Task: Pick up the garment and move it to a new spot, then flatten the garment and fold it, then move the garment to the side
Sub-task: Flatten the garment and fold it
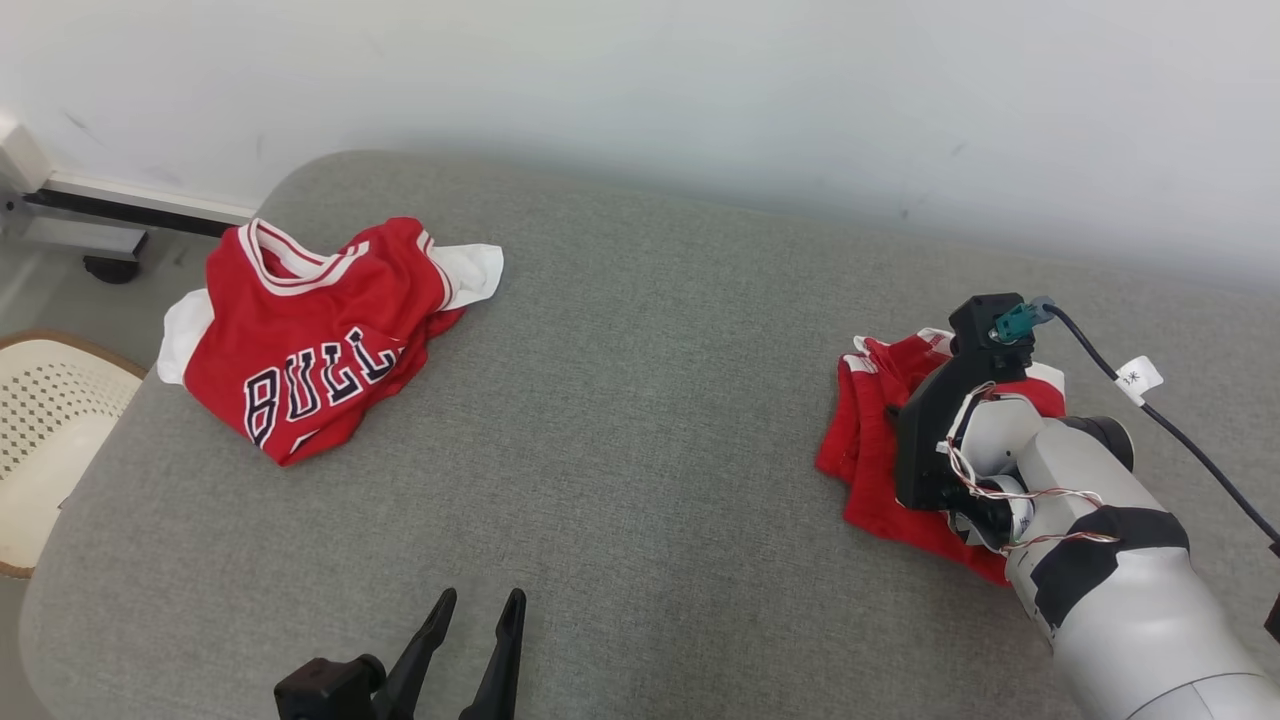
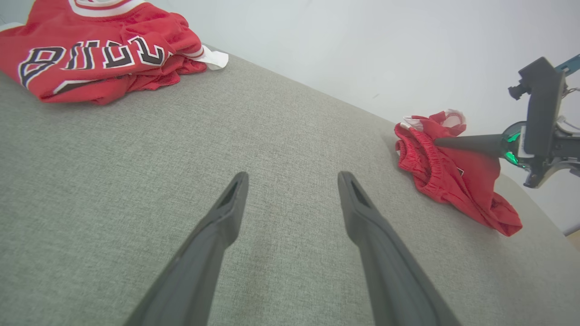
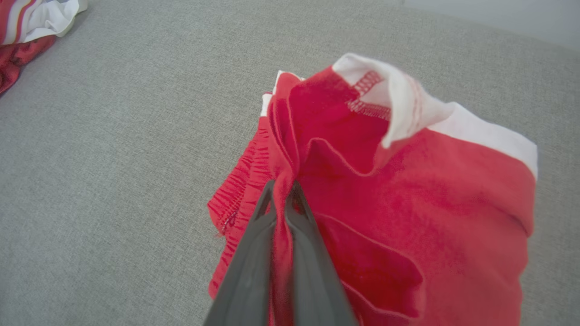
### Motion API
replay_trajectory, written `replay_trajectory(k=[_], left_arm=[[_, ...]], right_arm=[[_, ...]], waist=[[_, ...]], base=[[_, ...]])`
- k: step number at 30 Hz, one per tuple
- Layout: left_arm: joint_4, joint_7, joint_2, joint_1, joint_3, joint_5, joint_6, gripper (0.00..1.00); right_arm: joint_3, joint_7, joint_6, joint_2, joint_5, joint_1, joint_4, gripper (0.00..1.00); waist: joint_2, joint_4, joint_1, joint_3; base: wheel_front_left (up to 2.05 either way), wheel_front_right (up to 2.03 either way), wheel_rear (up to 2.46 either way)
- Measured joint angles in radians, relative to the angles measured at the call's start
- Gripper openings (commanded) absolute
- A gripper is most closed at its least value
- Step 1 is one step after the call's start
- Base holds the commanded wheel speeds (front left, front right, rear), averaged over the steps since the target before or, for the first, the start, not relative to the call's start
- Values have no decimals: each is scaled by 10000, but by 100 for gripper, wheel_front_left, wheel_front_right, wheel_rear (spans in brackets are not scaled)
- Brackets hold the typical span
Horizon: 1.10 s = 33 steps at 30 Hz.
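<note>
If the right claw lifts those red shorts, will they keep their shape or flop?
Probably flop: the red shorts bunch into soft folds where the right gripper pinches them. Likely light too; the thin white hem curls over itself.

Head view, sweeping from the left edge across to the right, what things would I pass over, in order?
Cream perforated seat → red Bulls jersey → red shorts → white cable tag

Red jersey left, red shorts right
</note>
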Motion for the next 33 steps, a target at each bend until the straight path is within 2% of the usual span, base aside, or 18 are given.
replay_trajectory(k=[3,5,12,17,22,23,24,25,26,27,33], left_arm=[[104,-17,8,0,4,-6,-12,100],[140,-54,4,1,4,-17,-17,100],[215,-94,33,26,35,-79,-71,100],[211,-102,111,58,38,-94,-71,100],[167,-100,159,60,35,-105,-65,100],[142,-100,161,61,33,-105,-56,100],[119,-102,159,61,33,-105,-48,100],[98,-104,157,60,31,-105,-40,100],[84,-105,155,56,33,-105,-36,100],[77,-107,146,52,25,-105,-36,100],[100,-182,113,30,23,-105,-40,100]], right_arm=[[-38,-13,0,71,-50,5,25,0],[-12,-17,0,144,-15,41,-73,100],[-196,81,0,192,1198,213,-1198,100],[-715,-385,-2,-621,1329,409,-1879,100],[-943,-606,-2,-1273,600,1019,-1881,100],[-953,-610,-2,-1300,510,1199,-1850,89],[-991,-642,-2,-1277,443,1345,-1808,48],[-976,-690,-2,-1244,314,1453,-1778,24],[-903,-713,-2,-1216,109,1534,-1770,8],[-805,-738,-2,-1156,-56,1628,-1760,0],[23,-416,0,-86,75,2104,-1916,0]], waist=[[0,68,0,-54],[0,79,0,-99],[0,-23,-1,-290],[0,-171,0,-440],[0,-275,-1,-504],[0,-283,-1,-488],[0,-288,-1,-460],[0,-293,0,-425],[0,-296,0,-383],[0,-296,0,-337],[0,-290,1,-130]], base=[[0,0,0],[0,0,0],[0,0,0],[0,0,0],[0,0,0],[0,0,0],[0,0,0],[0,0,0],[0,0,0],[0,0,0],[0,0,0]])
